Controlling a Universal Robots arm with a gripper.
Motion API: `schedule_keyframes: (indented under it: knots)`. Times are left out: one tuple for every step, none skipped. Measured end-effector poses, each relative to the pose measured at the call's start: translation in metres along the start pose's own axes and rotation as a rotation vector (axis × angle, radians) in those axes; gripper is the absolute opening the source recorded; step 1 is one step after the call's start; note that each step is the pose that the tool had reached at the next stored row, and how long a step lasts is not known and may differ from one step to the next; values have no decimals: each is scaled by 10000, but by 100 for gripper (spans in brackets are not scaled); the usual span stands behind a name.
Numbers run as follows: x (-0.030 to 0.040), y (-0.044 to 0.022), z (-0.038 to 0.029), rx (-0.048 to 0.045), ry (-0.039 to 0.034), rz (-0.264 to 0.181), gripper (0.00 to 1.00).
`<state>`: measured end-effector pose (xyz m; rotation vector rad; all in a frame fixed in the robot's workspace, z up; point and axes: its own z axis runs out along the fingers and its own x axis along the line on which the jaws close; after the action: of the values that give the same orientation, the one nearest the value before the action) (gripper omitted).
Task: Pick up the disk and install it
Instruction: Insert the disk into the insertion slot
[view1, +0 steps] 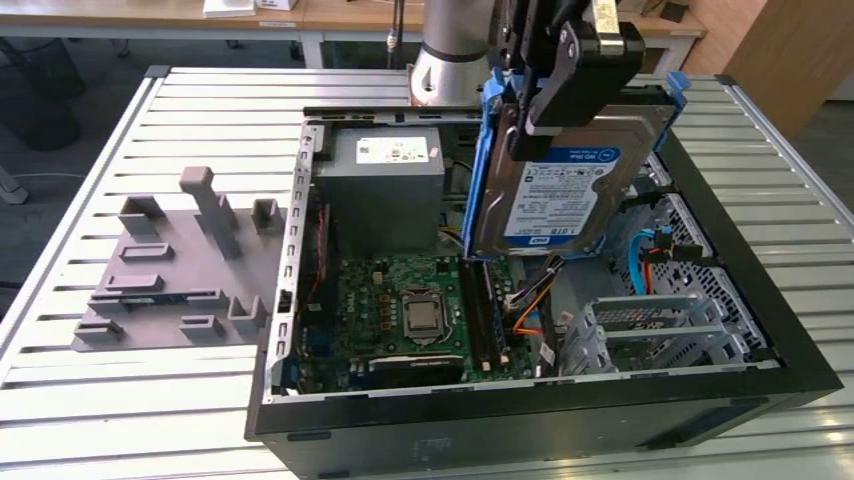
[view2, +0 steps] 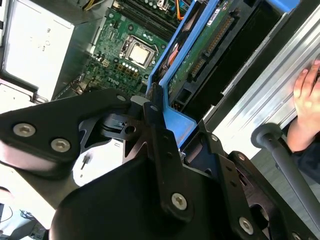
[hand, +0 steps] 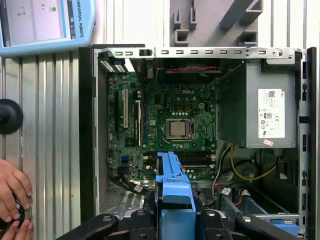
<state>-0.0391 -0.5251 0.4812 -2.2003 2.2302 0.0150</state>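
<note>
Disk: the disk (view1: 567, 190) is hanging nearly upright above the open computer case (view1: 534, 425), clear of its contents, with its label facing the exterior view and its lower edge over the motherboard (view1: 400, 300).
Hand: the hand (view1: 554, 100) is pinching the disk's upper end, its fingers pressing on the disk's flat faces.
Arm: it is reaching down over the case's far side.
Surroundings: the case is lying on the slatted counter (view1: 134, 400), and a person's fingers (hand: 10, 185) are resting at the counter's edge.

Probably a robotics lab: slatted metal bench (view1: 134, 405), desks (view1: 350, 12) behind.
</note>
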Motion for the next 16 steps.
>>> schedule_keyframes:
  knots:
    - [14, -4, 2, 0, -1, 3, 36]
    - [30, -7, 3, 0, -1, 6, 36]
    - [45, -10, 4, 0, -1, 9, 36]
    - [60, -14, 6, 0, -1, 11, 36]
    - [71, -18, 7, 0, -1, 12, 36]
    - [76, -20, 7, 0, 0, 13, 36]
    - [77, -20, 7, 0, 0, 14, 36]
    - [77, -20, 7, 0, 0, 14, 36]
    - [77, -20, 7, 0, 0, 14, 36]
    - [77, -20, 8, 0, 0, 14, 36]
    - [81, -20, 8, 0, 1, 14, 36]
    - [88, -21, 10, 0, 2, 13, 36]
    - [99, -21, 13, 0, 0, 12, 36]
    - [116, -22, 16, 0, 0, 13, 36]
    - [136, -24, 19, 0, 1, 13, 36]
    - [157, -29, 22, 0, 1, 13, 36]
